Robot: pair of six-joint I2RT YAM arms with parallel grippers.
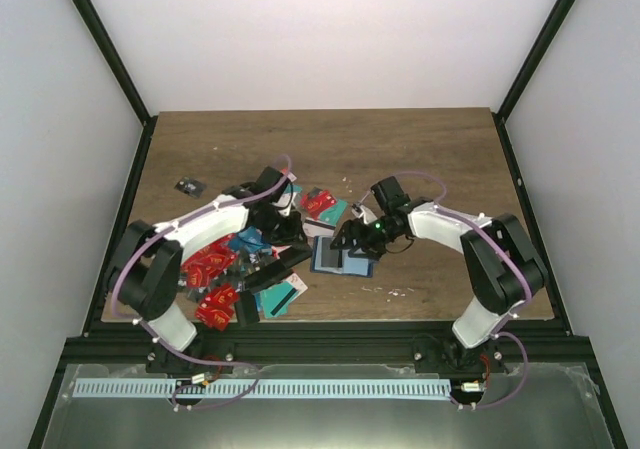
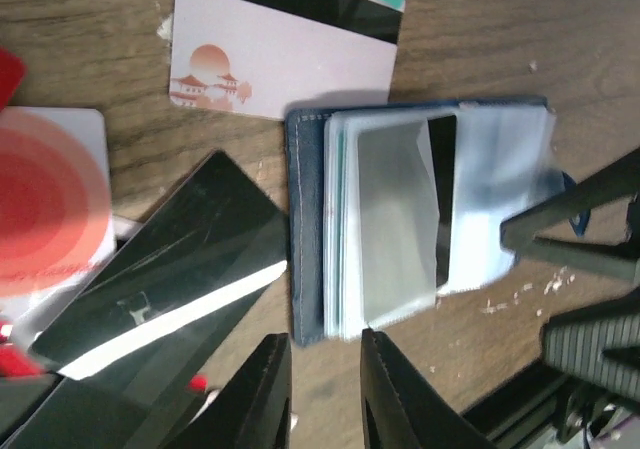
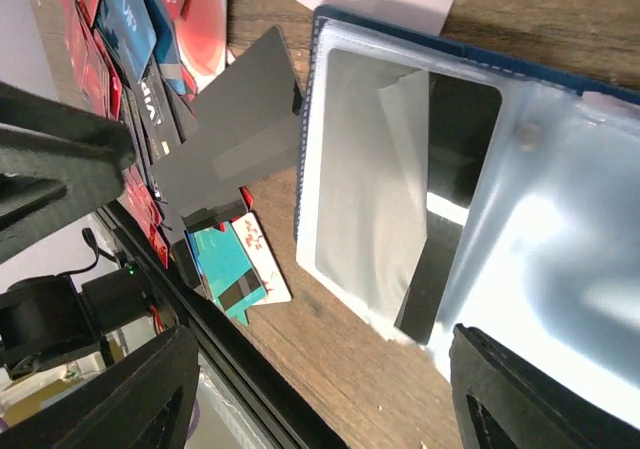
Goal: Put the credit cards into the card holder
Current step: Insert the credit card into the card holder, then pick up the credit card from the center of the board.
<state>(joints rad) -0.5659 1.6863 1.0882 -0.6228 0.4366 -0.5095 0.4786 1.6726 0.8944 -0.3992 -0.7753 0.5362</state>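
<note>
**Wood-grain worktop (image 1: 400, 149), floppy holder, slick cards**

The card holder (image 1: 335, 257) lay open near the middle, blue cover down and clear sleeves (image 2: 390, 219) fanned up. A black card (image 3: 455, 169) seemed to sit in one pocket. The sleeves looked limp and slippery, so I'd pin the stiffer cover edge instead. The credit cards (image 1: 215, 269) piled just left looked light, rigid and slick, best pinched by an edge. The left end effector (image 2: 322, 354) hovered barely parted and empty. The right end effector (image 3: 330, 379) was spread wide above the sleeves.
</note>
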